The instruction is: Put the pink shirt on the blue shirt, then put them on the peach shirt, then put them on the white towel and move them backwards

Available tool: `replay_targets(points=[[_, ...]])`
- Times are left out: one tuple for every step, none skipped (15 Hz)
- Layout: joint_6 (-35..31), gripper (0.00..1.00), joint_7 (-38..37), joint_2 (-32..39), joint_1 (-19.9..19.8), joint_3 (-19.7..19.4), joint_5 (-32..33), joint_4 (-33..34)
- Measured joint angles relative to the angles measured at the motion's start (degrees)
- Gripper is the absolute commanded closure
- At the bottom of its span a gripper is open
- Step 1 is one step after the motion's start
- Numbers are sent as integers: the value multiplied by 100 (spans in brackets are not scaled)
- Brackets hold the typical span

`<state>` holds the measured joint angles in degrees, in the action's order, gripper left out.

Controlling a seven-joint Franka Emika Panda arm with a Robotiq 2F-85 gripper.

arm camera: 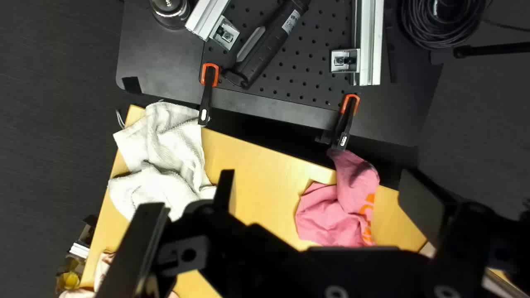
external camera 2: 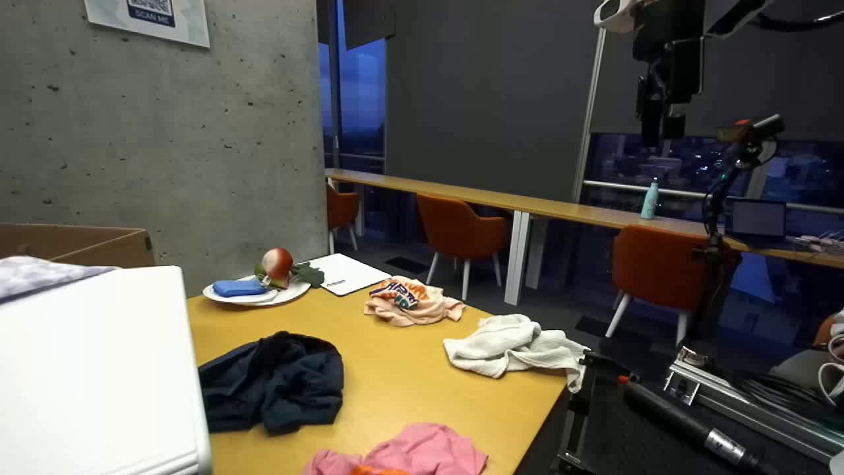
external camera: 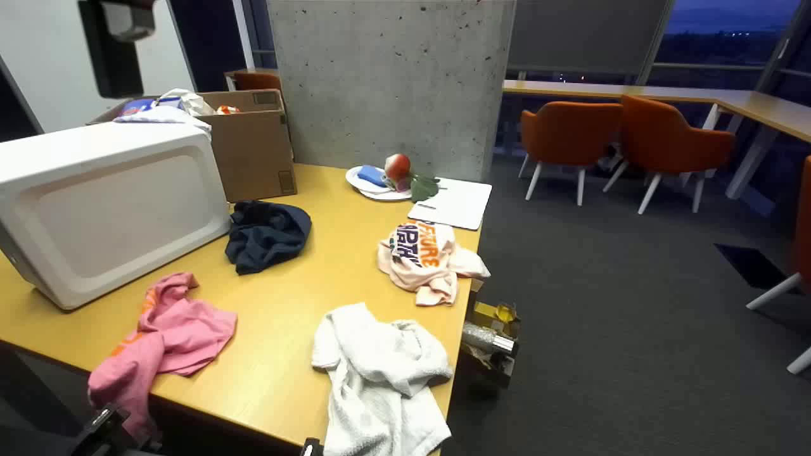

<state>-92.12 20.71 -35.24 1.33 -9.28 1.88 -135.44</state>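
The pink shirt (external camera: 190, 335) lies crumpled over the table's edge, partly hanging off. It also shows in an exterior view (external camera 2: 425, 455) and in the wrist view (arm camera: 327, 219). The dark blue shirt (external camera: 269, 237) (external camera 2: 277, 382) lies bunched beside the white box. The peach shirt (external camera: 437, 269) (external camera 2: 412, 303) lies near the far side edge, with printed letters; a bit shows in the wrist view (arm camera: 101, 269). The white towel (external camera: 386, 361) (external camera 2: 514, 346) (arm camera: 165, 153) lies at the table corner. My gripper (external camera 2: 661, 128) is high above, open and empty; its fingers are wide apart in the wrist view (arm camera: 316, 180).
A large white box (external camera: 133, 215) and a cardboard box (external camera: 253, 145) stand along one side. A plate (external camera 2: 217, 293) with a blue item and a round red-white thing, and a whiteboard (external camera: 456, 202), lie at the back. Two clamps (arm camera: 207, 95) (arm camera: 345, 120) stick out from the robot's base.
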Motion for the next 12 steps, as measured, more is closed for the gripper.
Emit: replay_targets(points=[[-1,0,0,-1,0,0,0,5],[-1,0,0,-2,0,0,0,8],[-1,0,0,-3,0,0,0,8],[-1,0,0,-3,0,0,0,8],[-1,0,0,-3,0,0,0,9],[-1,0,0,-3,0,0,0,9],[-1,0,0,-3,0,0,0,9],[-1,0,0,-2,0,0,0,4],[-1,0,-5,-1,0,5,0,3],[-37,0,-50,11,0,19,0,6],[-165,0,-100,49,0,44,8,6],[-355,0,-130,131,0,79,8,4]])
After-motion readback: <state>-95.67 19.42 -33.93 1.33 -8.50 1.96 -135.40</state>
